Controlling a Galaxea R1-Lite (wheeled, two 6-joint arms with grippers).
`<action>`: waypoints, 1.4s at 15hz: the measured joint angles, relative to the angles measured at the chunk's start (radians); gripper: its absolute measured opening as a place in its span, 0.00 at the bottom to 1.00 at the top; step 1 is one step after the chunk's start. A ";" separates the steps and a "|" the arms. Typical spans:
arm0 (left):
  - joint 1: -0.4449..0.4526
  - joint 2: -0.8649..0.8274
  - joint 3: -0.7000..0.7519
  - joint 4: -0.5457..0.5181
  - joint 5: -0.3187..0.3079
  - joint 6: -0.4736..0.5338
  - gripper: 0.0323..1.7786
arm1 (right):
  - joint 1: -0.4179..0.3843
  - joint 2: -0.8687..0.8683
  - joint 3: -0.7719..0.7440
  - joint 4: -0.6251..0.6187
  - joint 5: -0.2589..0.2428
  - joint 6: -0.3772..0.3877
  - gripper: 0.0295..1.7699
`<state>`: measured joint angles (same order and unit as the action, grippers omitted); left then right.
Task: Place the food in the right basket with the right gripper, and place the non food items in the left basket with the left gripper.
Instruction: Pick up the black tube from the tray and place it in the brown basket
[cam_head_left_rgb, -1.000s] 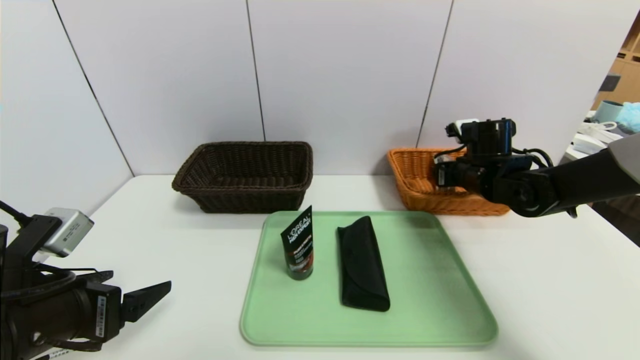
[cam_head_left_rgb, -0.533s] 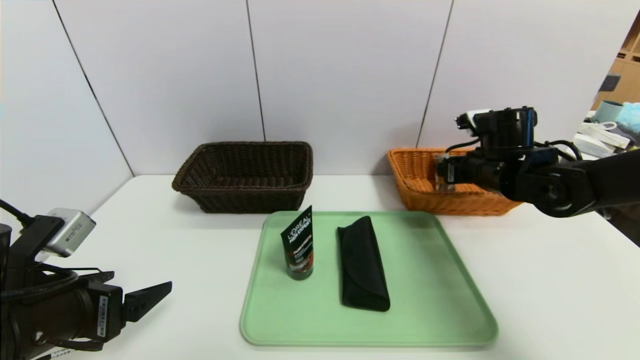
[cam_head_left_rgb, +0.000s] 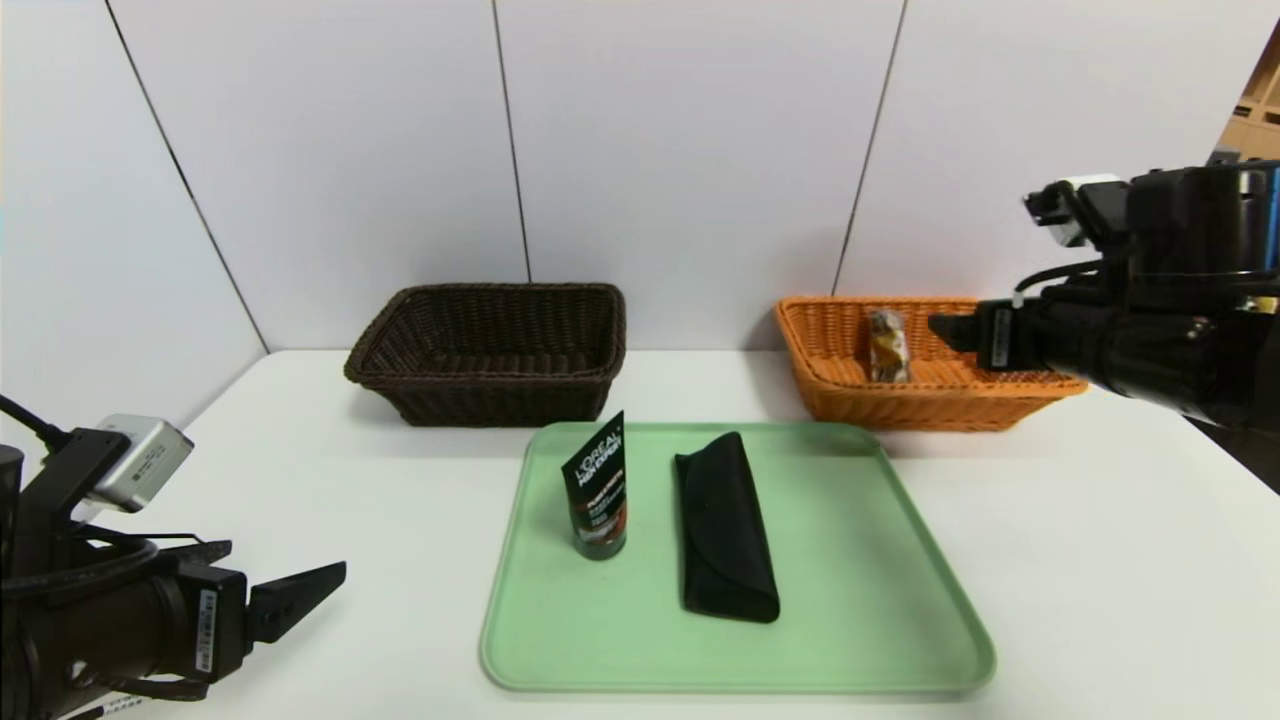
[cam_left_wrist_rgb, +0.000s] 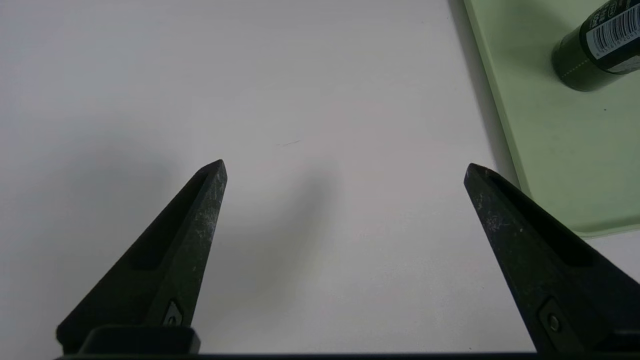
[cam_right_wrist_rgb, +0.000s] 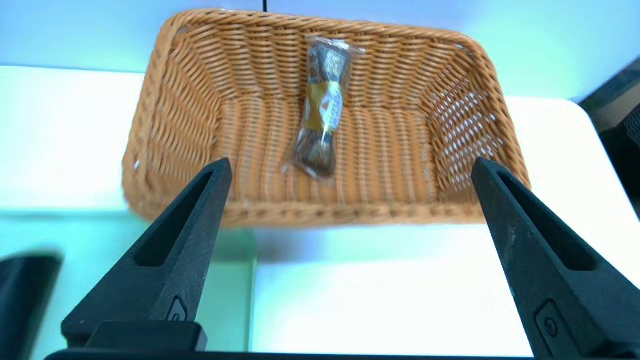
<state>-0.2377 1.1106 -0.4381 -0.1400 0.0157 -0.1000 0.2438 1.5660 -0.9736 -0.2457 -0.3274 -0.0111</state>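
Observation:
The snack bar (cam_head_left_rgb: 887, 346) (cam_right_wrist_rgb: 322, 110) lies inside the orange wicker basket (cam_head_left_rgb: 830, 375) (cam_right_wrist_rgb: 200, 100) at the back right. My right gripper (cam_head_left_rgb: 950, 330) (cam_right_wrist_rgb: 350, 167) hangs open and empty above the table, facing that basket. The black L'Oreal tube (cam_head_left_rgb: 597, 488) (cam_left_wrist_rgb: 597, 42) stands cap-down on the green tray (cam_head_left_rgb: 860, 600), with the black glasses case (cam_head_left_rgb: 722, 525) lying beside it. The dark brown basket (cam_head_left_rgb: 490, 350) sits empty at the back left. My left gripper (cam_head_left_rgb: 330, 580) (cam_left_wrist_rgb: 345, 167) rests open over bare table near the front left, left of the tray.
White wall panels close off the table behind the baskets. A cluttered shelf area lies beyond the table's right edge. Bare white tabletop (cam_head_left_rgb: 1100, 560) stretches on both sides of the tray.
My right gripper has let go of the snack bar, which now lies in the orange basket, and has drawn back to the right and up. The left arm has stayed put.

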 joint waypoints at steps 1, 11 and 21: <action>0.000 -0.001 0.000 0.000 -0.001 0.000 0.95 | 0.005 -0.045 0.037 0.001 0.000 0.001 0.94; 0.000 -0.017 0.016 0.000 -0.011 0.001 0.95 | 0.111 -0.451 0.433 -0.013 -0.004 0.020 0.96; -0.045 -0.001 0.003 -0.006 -0.027 -0.006 0.95 | 0.152 -0.515 0.488 -0.014 -0.005 0.027 0.96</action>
<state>-0.2823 1.1094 -0.4349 -0.1457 -0.0109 -0.1062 0.3960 1.0506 -0.4857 -0.2596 -0.3323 0.0164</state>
